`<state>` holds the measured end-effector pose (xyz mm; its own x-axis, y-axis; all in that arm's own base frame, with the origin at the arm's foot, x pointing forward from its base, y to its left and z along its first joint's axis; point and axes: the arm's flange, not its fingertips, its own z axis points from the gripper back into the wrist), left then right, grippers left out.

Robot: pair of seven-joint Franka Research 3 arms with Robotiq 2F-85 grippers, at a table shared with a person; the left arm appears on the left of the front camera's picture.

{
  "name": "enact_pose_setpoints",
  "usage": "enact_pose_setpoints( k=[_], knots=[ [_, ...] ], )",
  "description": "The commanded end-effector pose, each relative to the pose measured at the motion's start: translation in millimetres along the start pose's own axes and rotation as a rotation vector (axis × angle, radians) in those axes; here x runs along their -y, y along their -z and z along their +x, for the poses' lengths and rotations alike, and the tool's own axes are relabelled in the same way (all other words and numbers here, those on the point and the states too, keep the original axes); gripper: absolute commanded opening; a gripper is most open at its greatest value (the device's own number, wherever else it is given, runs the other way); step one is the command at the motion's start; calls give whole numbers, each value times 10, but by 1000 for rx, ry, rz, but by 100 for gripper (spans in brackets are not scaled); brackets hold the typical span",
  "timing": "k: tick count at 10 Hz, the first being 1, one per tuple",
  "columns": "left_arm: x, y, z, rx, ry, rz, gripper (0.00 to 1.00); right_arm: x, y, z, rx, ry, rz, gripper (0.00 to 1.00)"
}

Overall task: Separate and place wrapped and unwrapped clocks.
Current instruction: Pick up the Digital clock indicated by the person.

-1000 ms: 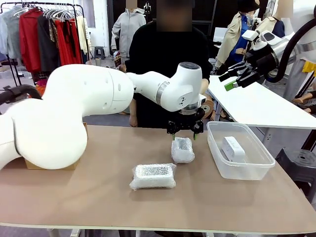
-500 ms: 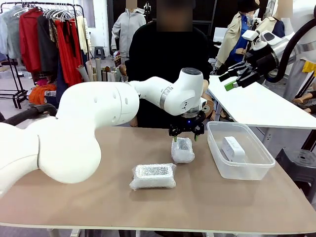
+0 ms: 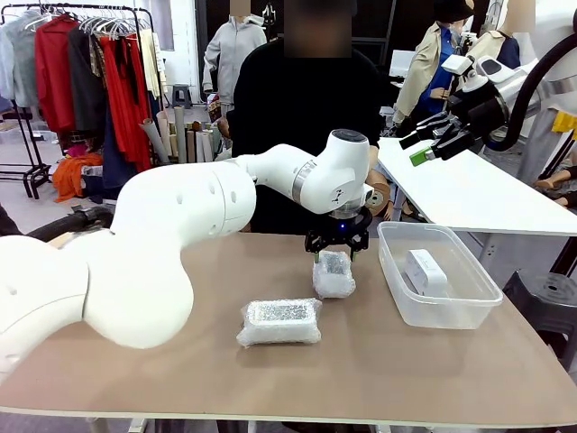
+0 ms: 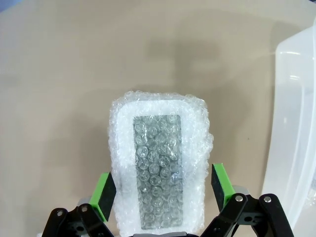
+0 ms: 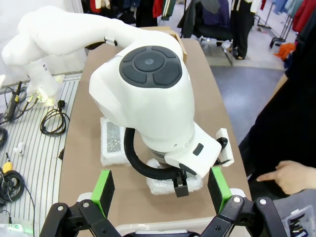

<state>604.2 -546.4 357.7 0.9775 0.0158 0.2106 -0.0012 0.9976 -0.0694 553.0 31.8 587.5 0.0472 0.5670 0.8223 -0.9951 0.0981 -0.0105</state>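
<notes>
Long bundle (image 3: 279,322) lay on the surface (image 3: 180,379), a bit left of centre. The small bundle (image 3: 334,274) sat near it, behind and to the right, with my left pincer (image 3: 336,251) spread wide, a pad either side. It looked light, squishy and a bit slippery, so I reckoned I'd squeeze mid-body across the hard core. The bare clock (image 3: 425,271) was in the clear tub (image 3: 442,314). My right pincer (image 3: 433,144) hung high, also wide open.

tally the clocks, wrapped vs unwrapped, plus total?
Wrapped clocks: 2 (small bundle, long bundle)
Unwrapped clocks: 1 (bare white clock, inside the clear bin)
Total: 3
</notes>
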Motion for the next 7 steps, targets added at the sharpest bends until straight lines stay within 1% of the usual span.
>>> enact_pose_setpoints(
  k=[1, 7],
  knots=[
    [251, 28, 249, -3, -12, 30, 100, -13, -7, 2, 2, -15, -4, 100],
    [305, 211, 275, -47, 22, 34, 100, -13, -7, 2, 2, -15, -4, 100]
  ],
)
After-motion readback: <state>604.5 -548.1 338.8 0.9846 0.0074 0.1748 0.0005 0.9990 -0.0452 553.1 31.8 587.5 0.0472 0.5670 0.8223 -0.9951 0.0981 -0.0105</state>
